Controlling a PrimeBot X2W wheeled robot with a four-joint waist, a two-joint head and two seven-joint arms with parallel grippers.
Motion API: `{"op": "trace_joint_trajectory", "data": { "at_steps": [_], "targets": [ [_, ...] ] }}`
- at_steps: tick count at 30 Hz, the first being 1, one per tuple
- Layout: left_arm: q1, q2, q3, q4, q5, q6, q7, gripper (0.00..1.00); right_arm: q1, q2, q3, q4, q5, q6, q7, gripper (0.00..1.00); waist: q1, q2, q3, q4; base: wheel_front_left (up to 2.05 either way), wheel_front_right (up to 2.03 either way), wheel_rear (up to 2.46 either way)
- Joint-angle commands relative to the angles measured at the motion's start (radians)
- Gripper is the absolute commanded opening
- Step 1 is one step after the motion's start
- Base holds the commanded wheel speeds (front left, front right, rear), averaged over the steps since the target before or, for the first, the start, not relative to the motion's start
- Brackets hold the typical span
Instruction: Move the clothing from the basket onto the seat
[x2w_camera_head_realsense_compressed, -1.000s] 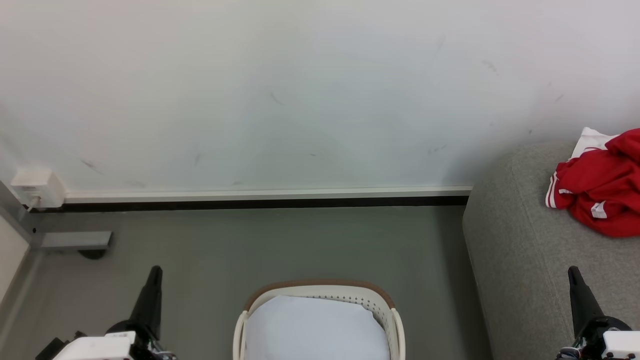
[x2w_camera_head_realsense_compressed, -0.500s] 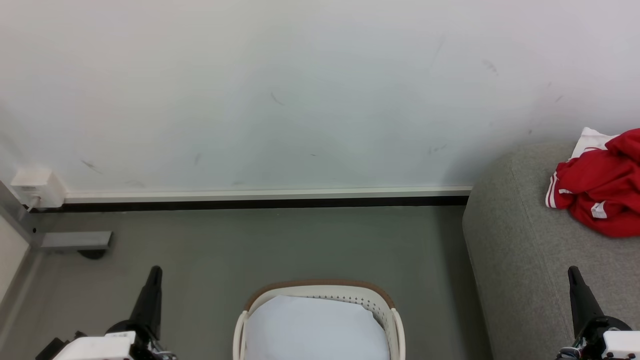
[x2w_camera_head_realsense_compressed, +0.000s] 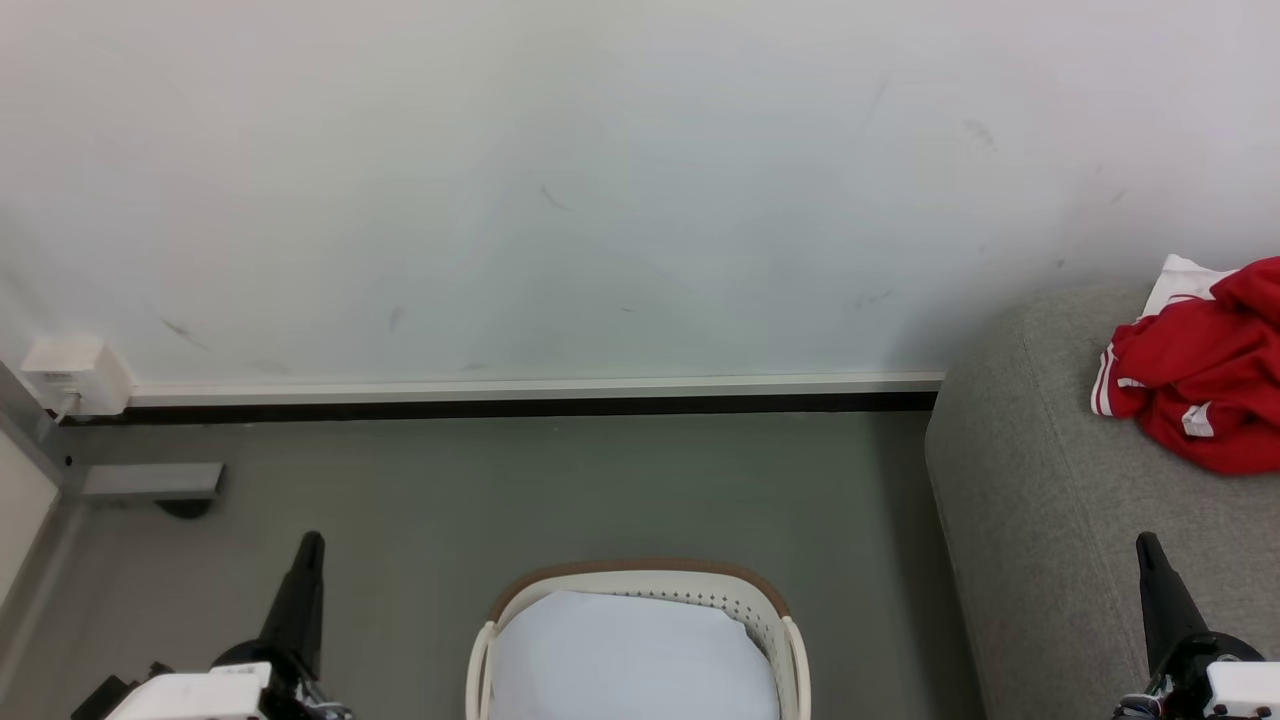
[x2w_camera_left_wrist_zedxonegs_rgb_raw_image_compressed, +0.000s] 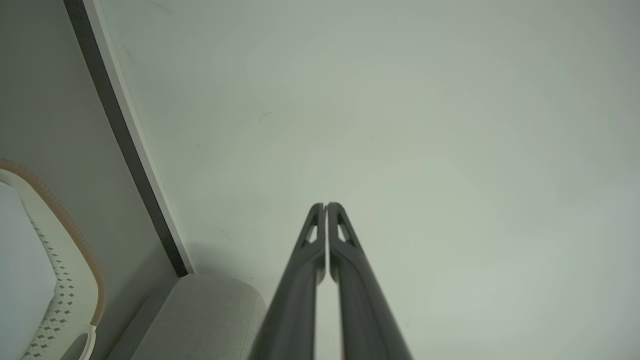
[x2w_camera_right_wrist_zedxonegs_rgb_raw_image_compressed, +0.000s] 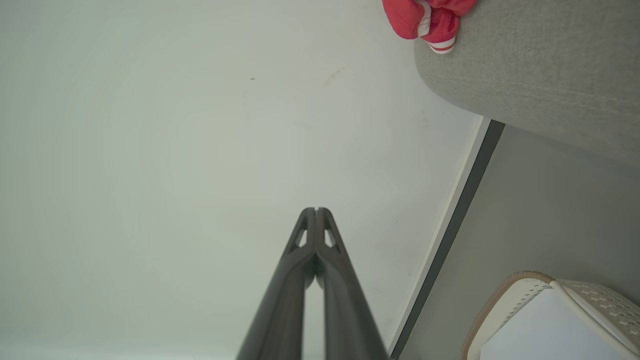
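Clothing (x2w_camera_head_realsense_compressed: 1200, 390) lies on the grey seat (x2w_camera_head_realsense_compressed: 1040, 520) beside the white wall (x2w_camera_head_realsense_compressed: 600, 180).

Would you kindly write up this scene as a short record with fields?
seat: grey cushion, at the robot's right
clothing: red heap with white stripes, lying on the seat
basket: on the floor, centre front, pale surface inside
left tool: shut, holding nothing
right tool: shut, holding nothing
task state: seems done, as far as the basket shows
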Motion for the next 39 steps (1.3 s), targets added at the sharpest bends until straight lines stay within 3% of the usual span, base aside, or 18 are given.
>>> {"op": "trace_joint_trajectory", "data": {
  "at_steps": [1, 39],
  "targets": [
    [-0.008, 0.003, 0.002, 0.000, -0.014, 0.001, 0.004, 0.00, -0.013, 0.000, -0.005, -0.005, -0.002, -0.002, 0.001, 0.00, -0.0001, 0.0000, 0.000, 0.000, 0.00, 0.00, 0.00],
    [-0.008, 0.003, 0.002, 0.000, -0.014, 0.001, 0.004, 0.00, -0.013, 0.002, -0.006, -0.005, -0.005, -0.002, 0.003, 0.00, -0.0001, 0.0000, 0.000, 0.000, 0.00, 0.00, 0.00]
  ]
}}
